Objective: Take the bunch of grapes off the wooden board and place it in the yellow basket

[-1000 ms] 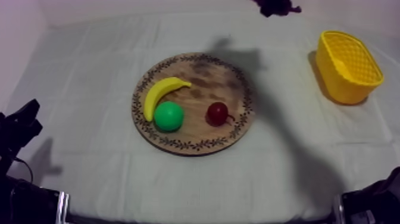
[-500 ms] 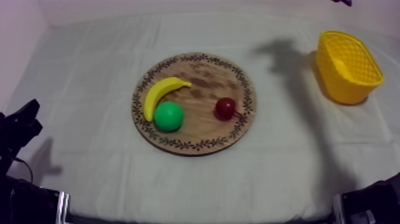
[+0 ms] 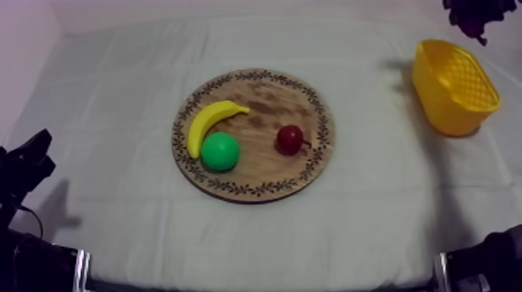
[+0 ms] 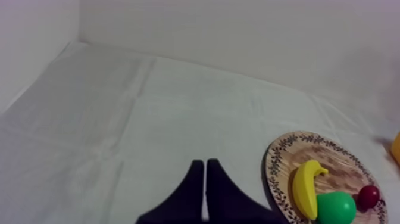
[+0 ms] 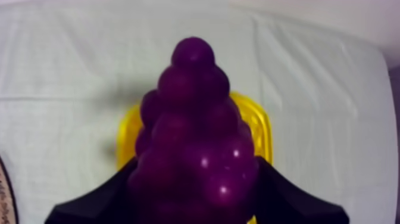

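The bunch of grapes (image 5: 193, 137) is clamped between the two black fingers of our right gripper (image 5: 196, 176), one finger on each flank of its wide end. It hangs in the air, well clear of the cloth. Its long axis runs straight out along the line of the fingers. The fat end sits in the grip and the narrow tip, a single berry, points away from the hand.

Directly beyond the bunch, on the far side from the hand, lies the yellow basket (image 5: 126, 140), its rim showing on either flank of the fruit. From above, the grapes (image 3: 470, 12) hang near the basket's (image 3: 443, 109) far end.

We judge the step in hand to be the drop. To do it well, we should centre the tip over the opening and lower it until it passes inside the rim. Only then should the fingers part, so the bunch does not catch a wall and roll out.

Well off to the side of the hand, the wooden board (image 3: 264, 101) holds a banana (image 3: 208, 124), a green fruit (image 3: 220, 151) and a small red fruit (image 3: 290, 139).

Our left gripper (image 4: 205, 184) rests over the cloth beside the board, its fingers pressed together on nothing.
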`<state>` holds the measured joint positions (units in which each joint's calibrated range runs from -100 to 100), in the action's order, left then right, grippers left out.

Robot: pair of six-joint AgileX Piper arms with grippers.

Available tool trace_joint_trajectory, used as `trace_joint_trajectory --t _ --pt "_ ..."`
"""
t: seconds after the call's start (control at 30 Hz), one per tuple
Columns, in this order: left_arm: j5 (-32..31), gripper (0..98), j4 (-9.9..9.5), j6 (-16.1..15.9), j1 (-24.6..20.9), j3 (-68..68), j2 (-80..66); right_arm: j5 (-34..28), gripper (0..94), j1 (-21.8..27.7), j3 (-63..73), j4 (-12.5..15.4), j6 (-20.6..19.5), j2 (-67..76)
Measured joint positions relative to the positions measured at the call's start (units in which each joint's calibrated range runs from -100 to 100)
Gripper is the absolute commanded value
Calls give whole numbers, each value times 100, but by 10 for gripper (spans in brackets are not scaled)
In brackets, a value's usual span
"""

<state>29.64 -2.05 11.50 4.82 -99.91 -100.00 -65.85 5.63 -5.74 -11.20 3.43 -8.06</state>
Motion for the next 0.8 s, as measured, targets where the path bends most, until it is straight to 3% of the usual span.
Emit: trace_joint_trajectory --t 0.53,0.8 --pt "0 1 0 0 0 0 0 556 323 403 -817 -2 147 -983" --pt "0 1 0 0 0 0 0 713 450 454 -850 59 335 -1464"
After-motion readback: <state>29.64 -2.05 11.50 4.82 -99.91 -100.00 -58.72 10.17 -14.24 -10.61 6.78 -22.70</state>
